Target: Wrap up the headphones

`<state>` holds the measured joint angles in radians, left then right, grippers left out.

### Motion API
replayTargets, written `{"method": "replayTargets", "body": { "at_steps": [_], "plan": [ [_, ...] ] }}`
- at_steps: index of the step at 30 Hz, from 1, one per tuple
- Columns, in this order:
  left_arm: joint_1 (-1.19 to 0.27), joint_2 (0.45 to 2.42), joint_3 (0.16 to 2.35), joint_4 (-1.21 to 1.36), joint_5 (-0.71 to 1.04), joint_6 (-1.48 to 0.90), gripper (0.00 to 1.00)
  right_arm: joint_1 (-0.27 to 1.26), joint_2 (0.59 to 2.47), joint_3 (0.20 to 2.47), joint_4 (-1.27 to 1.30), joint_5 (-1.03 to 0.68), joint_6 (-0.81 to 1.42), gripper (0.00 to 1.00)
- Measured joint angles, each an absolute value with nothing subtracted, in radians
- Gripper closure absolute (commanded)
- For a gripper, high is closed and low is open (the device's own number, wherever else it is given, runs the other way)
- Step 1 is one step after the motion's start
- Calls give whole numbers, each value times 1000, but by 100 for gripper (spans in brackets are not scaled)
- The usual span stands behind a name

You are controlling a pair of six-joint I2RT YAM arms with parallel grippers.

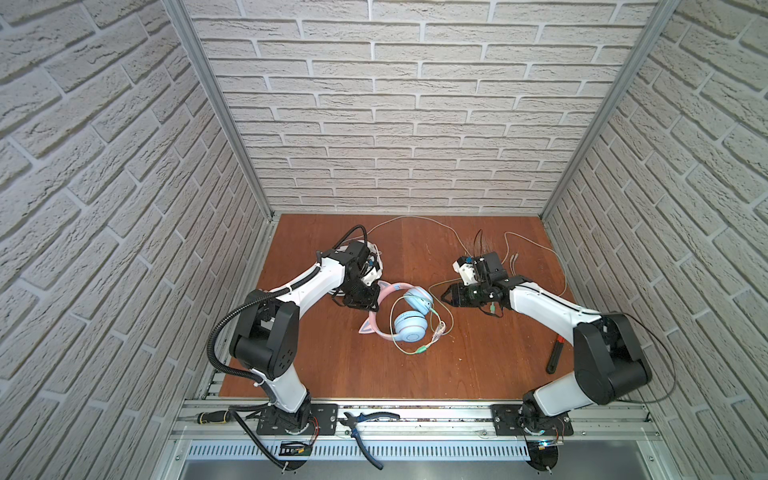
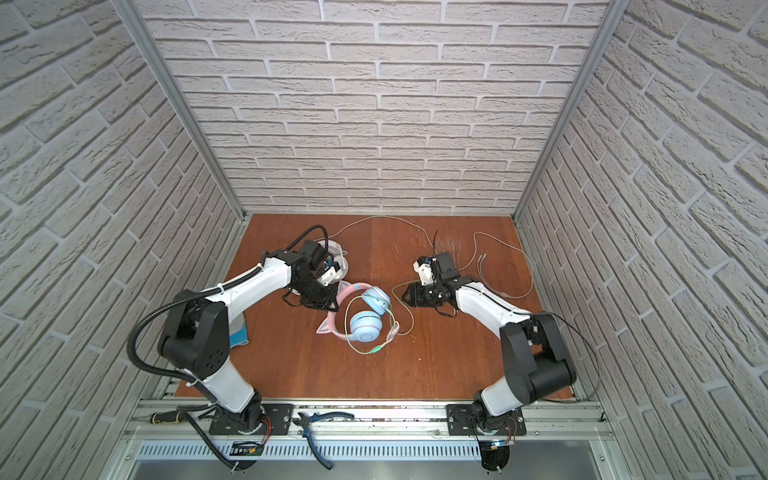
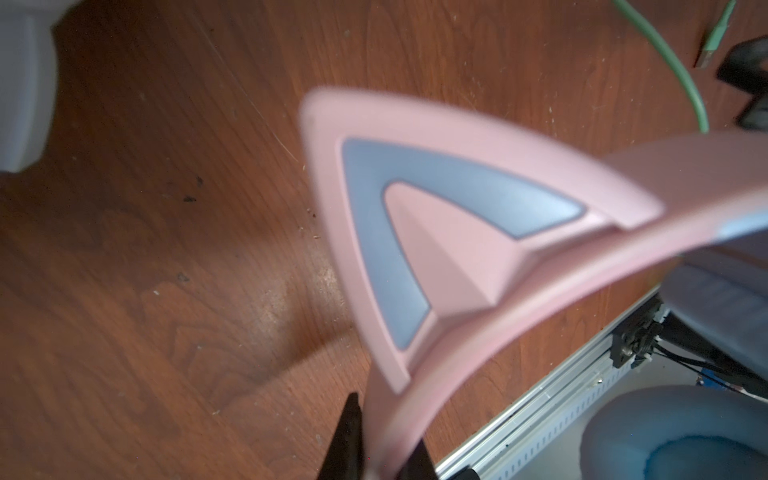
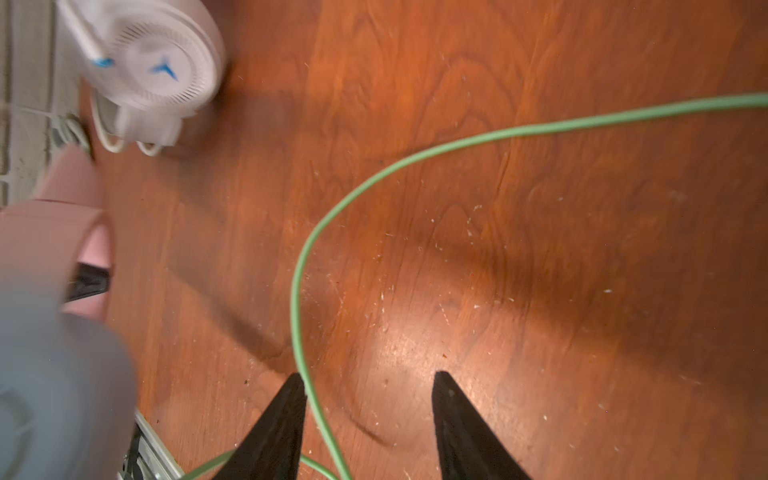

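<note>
The pink-banded, blue-cupped cat-ear headphones (image 1: 409, 329) are being clamped from the left by the left gripper (image 1: 373, 308); their greenish cable (image 4: 300, 270) is being straddled by the unclenched right gripper (image 4: 368, 379).

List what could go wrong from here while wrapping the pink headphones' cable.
1. The right gripper is open, and the green cable lies loose beside one finger: it may slip away before a grip closes.
2. The left gripper clamps only the pink headband by a cat ear; a cable tug could twist the headphones.
3. The white cable sprawls near the right arm and might snag.
</note>
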<state>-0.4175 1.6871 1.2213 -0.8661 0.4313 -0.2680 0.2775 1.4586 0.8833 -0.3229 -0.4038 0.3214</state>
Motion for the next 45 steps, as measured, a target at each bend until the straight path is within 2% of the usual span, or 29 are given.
{"method": "replayTargets", "body": {
  "at_steps": [7, 13, 24, 29, 35, 45],
  "plan": [
    [-399, 1687, 1221, -867, 451, -237, 100, 280, 1286, 797, -246, -485, 268, 47],
    [-399, 1687, 1226, -875, 455, -213, 100, 319, 1267, 687, -163, -572, 268, 47],
    [-400, 1688, 1251, -891, 458, -210, 100, 408, 1459, 672, 35, -580, 335, 49],
    [-401, 1688, 1256, -894, 457, -210, 100, 413, 1563, 722, 65, -579, 345, 54],
    [-402, 1688, 1256, -899, 456, -210, 100, 415, 1584, 759, 132, -592, 351, 56],
    [-402, 1688, 1256, -907, 456, -208, 100, 415, 1578, 731, 233, -641, 356, 52]
  ]
}}
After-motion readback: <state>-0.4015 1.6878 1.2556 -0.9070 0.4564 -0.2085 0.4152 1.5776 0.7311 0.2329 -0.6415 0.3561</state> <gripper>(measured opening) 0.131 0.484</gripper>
